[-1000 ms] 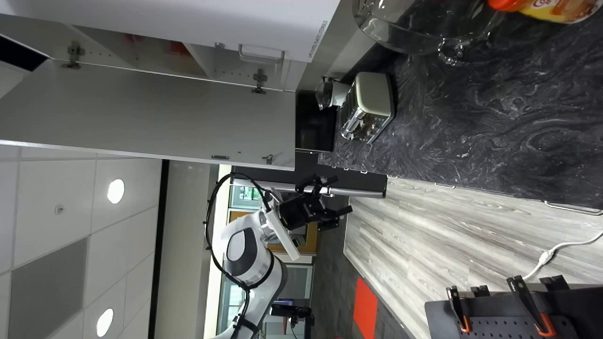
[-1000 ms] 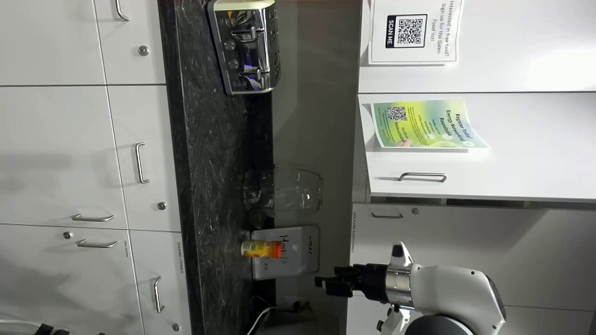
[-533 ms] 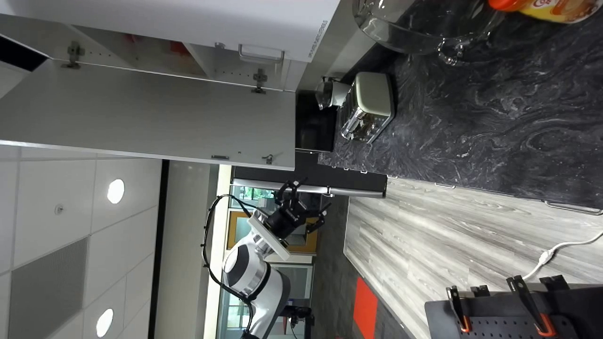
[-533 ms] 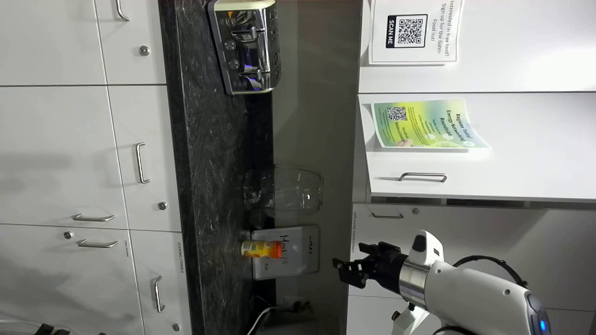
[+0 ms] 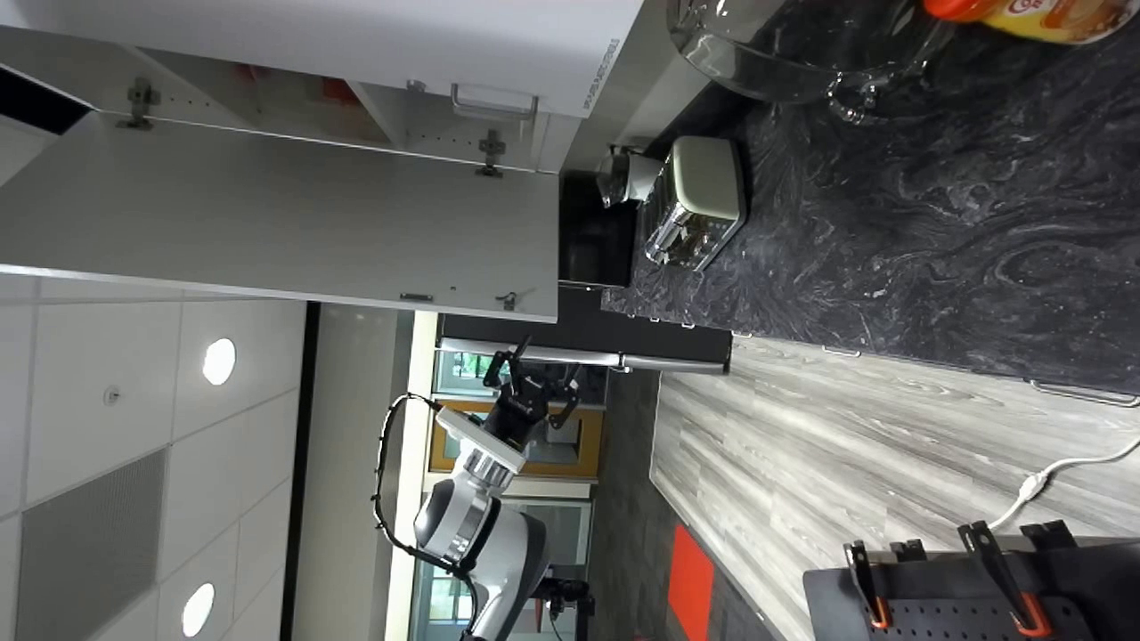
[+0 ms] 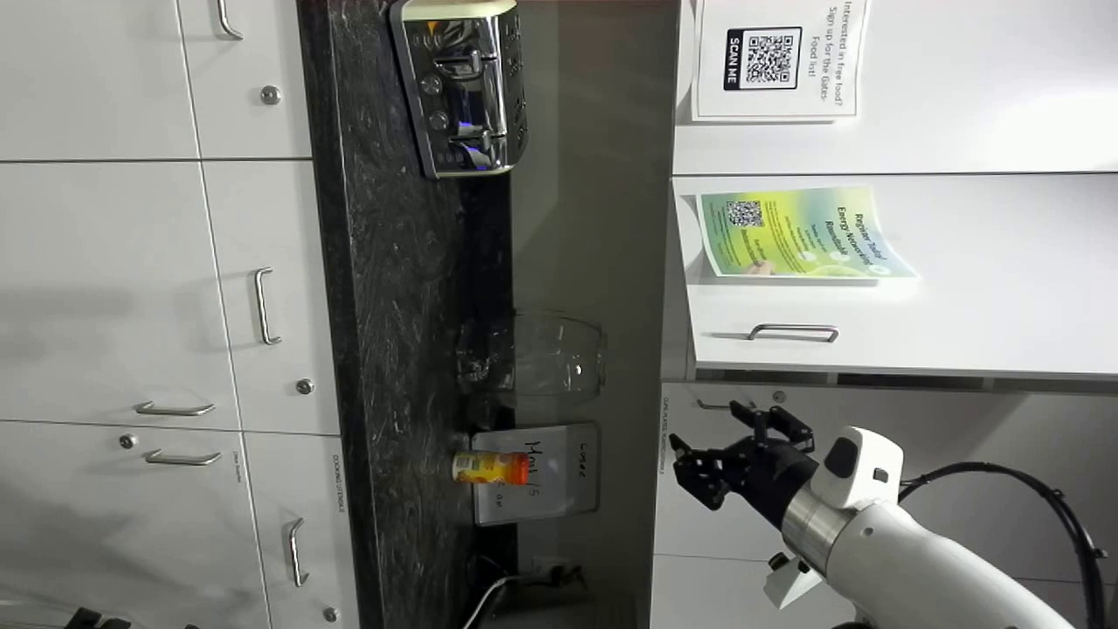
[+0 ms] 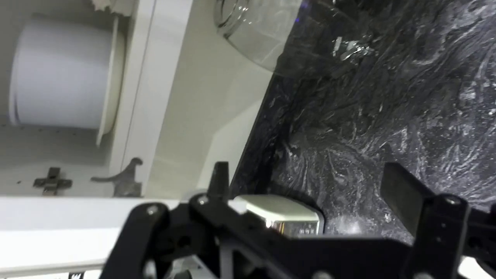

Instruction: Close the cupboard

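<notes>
The views are turned sideways. The cupboard is the upper cabinet with its pale grey-white door standing open, its inner face and hinges showing in an exterior view. The door's outer face, with a green flyer and a metal handle, shows in an exterior view. My gripper is open and empty; it also shows in an exterior view and in the wrist view. The wrist view shows the cupboard's inside with a white roll-like item, a hinge and the door.
The black marbled worktop bears a toaster, a clear glass vessel and a yellow bottle with an orange cap. A neighbouring shut cabinet door lies behind my arm. A whiteboard leans at the back.
My gripper has risen away from the worktop and turned to point more toward the cabinets. Its fingers stay apart. The cupboard door has not moved.
</notes>
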Available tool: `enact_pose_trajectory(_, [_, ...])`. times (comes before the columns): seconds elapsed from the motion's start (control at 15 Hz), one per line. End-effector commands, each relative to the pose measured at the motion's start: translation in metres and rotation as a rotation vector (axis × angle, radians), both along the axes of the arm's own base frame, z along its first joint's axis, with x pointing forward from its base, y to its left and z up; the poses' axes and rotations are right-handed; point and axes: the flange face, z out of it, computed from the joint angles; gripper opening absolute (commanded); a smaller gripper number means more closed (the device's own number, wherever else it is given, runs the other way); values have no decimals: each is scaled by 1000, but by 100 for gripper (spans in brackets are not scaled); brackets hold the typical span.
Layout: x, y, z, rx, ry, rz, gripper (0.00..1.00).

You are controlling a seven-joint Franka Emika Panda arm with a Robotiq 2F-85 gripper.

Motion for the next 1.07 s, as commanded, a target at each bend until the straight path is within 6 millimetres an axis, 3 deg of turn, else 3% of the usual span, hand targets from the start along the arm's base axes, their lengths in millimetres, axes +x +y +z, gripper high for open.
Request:
enact_pose_trajectory(0.0, [-8, 7, 25, -10, -96, 142, 100])
enact_pose_trajectory(0.47, [-22, 19, 72, 101, -348, 284, 100])
enact_pose_trajectory(0.8, [-8, 18, 102, 151, -479, 255, 100])
enact_pose_trajectory(0.87, [-20, 19, 90, 138, -440, 267, 100])
enact_pose_trajectory(1.0, [-19, 19, 91, 141, -444, 265, 100])
